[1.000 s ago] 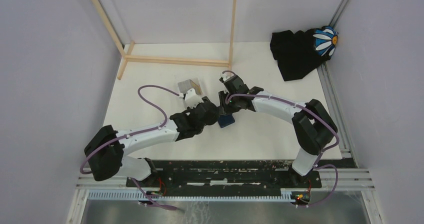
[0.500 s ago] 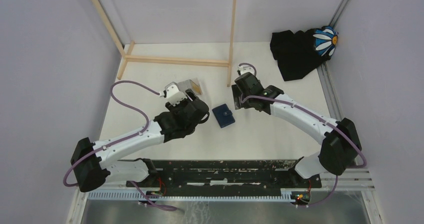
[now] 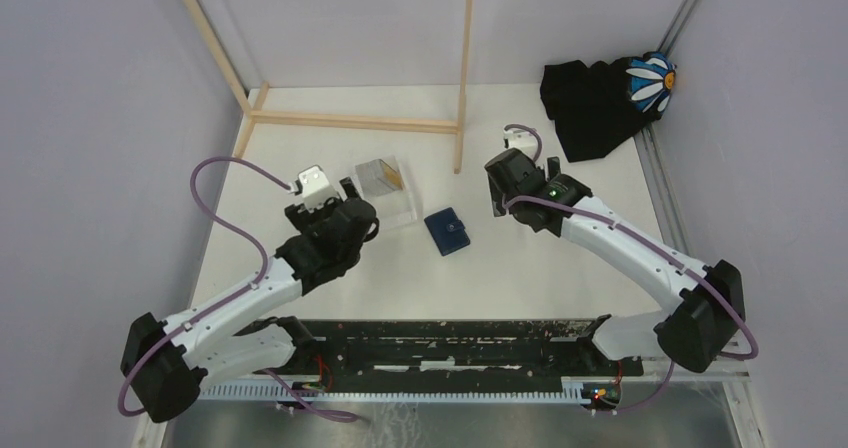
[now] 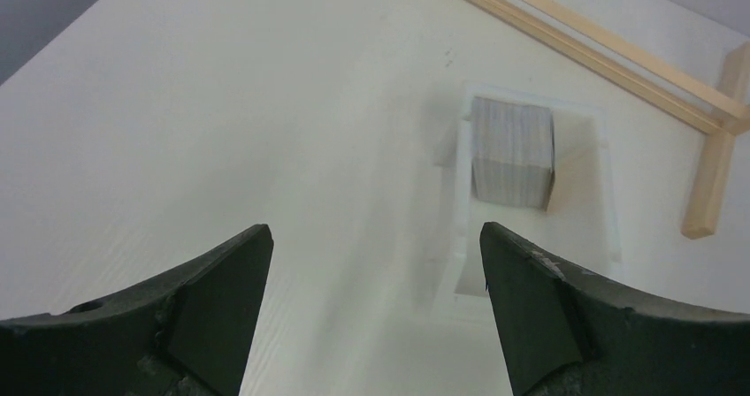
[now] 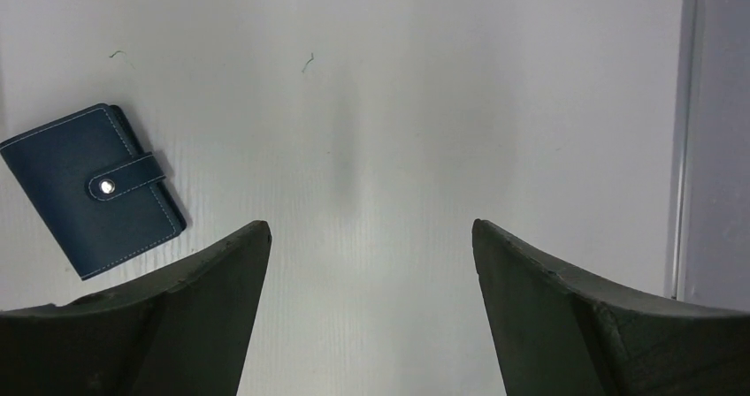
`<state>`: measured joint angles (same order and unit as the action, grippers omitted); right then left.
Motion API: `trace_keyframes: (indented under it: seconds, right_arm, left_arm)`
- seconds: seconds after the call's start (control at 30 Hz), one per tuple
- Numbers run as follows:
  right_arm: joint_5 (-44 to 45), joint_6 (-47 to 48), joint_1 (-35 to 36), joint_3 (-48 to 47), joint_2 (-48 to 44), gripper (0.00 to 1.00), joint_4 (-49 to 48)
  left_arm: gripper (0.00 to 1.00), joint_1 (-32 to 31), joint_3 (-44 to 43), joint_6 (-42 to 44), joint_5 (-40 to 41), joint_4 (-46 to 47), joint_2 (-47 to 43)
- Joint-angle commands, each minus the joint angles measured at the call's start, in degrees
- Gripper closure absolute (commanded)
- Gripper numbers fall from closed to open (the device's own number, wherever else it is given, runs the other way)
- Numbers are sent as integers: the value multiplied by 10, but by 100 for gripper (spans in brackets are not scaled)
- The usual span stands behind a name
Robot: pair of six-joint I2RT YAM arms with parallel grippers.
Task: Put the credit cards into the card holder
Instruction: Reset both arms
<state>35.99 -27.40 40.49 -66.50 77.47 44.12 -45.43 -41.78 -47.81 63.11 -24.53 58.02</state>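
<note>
Left gripper (image 4: pixel 373 232): jaws spread wide, nothing between them, hanging over bare table and facing the clear plastic box (image 4: pixel 460 197). Right gripper (image 5: pixel 369 228): jaws likewise released and empty, over bare table to the right of the card holder.

Card holder (image 3: pixel 448 232): lies flat on the table between the two grippers, apart from both. It is folded shut, strap across the front, snap visible in the right wrist view.

Credit cards (image 4: pixel 511 153): inside the clear plastic box, a silvery-grey face toward the left wrist camera. The overhead view also shows an orange-brown face in there. Exact count cannot be told.

The box sits just left of the card holder, not touching it, close ahead of the left gripper.

Surroundings: light wooden frame (image 3: pixel 350 121) along the far side, one post standing behind the card holder. Black cloth (image 3: pixel 590 103) in the far right corner with a blue daisy-print item (image 3: pixel 652 80) on it.

Surface: white table (image 3: pixel 520 268), pale lilac walls on three sides.
</note>
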Motion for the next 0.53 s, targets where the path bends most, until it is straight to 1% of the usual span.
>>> trace_keyframes:
  seconds: [0.0, 0.13, 0.3, 0.4, 0.47, 0.5]
  right_arm:
    - [58, -12, -1, 10, -44, 9, 14]
    - [76, -6, -1, 32, -82, 8, 2]
    - [93, 1, -1, 50, -110, 8, -6]
    - [87, 8, -1, 69, -129, 11, -20]
    - [75, 11, -1, 83, -148, 9, -38]
    - [71, 10, -1, 86, -156, 6, -45]
  left_arm:
    - [6, 37, 52, 141, -37, 127, -49]
    - [6, 54, 84, 177, -60, 159, -74]
    - [6, 63, 101, 183, -74, 166, -87]
    - [6, 65, 104, 184, -75, 166, -91]
    - [6, 65, 104, 184, -74, 163, -95]
    - [5, 65, 104, 184, -74, 162, -96]
